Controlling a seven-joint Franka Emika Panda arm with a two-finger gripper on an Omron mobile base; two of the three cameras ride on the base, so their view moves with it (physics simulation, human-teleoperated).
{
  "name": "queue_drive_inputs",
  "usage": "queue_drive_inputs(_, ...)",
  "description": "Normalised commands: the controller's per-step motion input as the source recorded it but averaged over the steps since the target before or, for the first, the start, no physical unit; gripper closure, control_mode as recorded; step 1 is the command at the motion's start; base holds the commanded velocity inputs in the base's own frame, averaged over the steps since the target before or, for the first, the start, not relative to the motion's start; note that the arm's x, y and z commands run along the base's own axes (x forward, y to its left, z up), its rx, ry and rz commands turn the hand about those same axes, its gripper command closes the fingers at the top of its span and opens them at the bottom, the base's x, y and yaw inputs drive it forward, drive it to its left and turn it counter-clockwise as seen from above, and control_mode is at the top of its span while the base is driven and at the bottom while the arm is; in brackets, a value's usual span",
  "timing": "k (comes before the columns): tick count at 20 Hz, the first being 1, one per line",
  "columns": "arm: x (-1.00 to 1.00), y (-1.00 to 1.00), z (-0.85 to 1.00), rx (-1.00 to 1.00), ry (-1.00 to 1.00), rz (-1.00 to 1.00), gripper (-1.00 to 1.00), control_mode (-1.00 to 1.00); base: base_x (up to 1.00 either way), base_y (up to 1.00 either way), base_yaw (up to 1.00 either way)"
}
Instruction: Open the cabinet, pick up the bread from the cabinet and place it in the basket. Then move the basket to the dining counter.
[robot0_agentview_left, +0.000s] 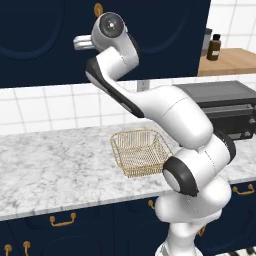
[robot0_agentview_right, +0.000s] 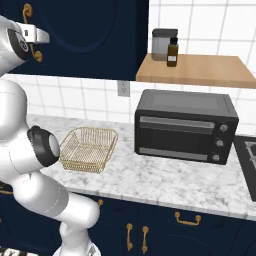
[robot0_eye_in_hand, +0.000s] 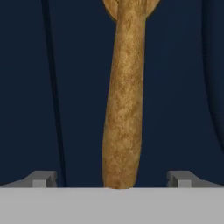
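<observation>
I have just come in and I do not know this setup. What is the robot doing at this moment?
The white robot arm is reaching up to the dark navy wall cabinet, whose doors are closed. Its open gripper sits right in front of the long brass handle, one finger on each side, not yet closed on it. Below, the square gold wire-mesh basket stands empty on the white-grey marble worktop, beside the black toaster oven.

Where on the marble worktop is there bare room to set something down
Left of the basket the marble worktop lies bare up to the tiled wall. A narrower bare strip separates basket and toaster oven, and marble runs free along the oven's front. The wooden shelf is crowded at its left end by a bottle and canister.
</observation>
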Motion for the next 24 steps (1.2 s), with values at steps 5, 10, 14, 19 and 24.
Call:
queue_drive_inputs(5, 0.64, 0.37, -0.18, -0.06, -0.03, -0.11, 1.00, -1.00, 0.00, 0.00, 0.00)
queue_drive_inputs(10, 0.54, -0.40, -0.24, -0.06, 0.01, -0.13, 1.00, -1.00, 0.00, 0.00, 0.00)
queue_drive_inputs(14, 0.04, -1.00, -0.31, 0.00, 0.03, 0.00, 1.00, -1.00, 0.00, 0.00, 0.00)
queue_drive_inputs(19, -0.36, -1.00, -0.26, 0.00, 0.00, 0.04, 1.00, -1.00, 0.00, 0.00, 0.00)
queue_drive_inputs(24, -0.73, -1.00, -0.13, 0.00, 0.00, 0.07, 1.00, -1.00, 0.00, 0.00, 0.00)
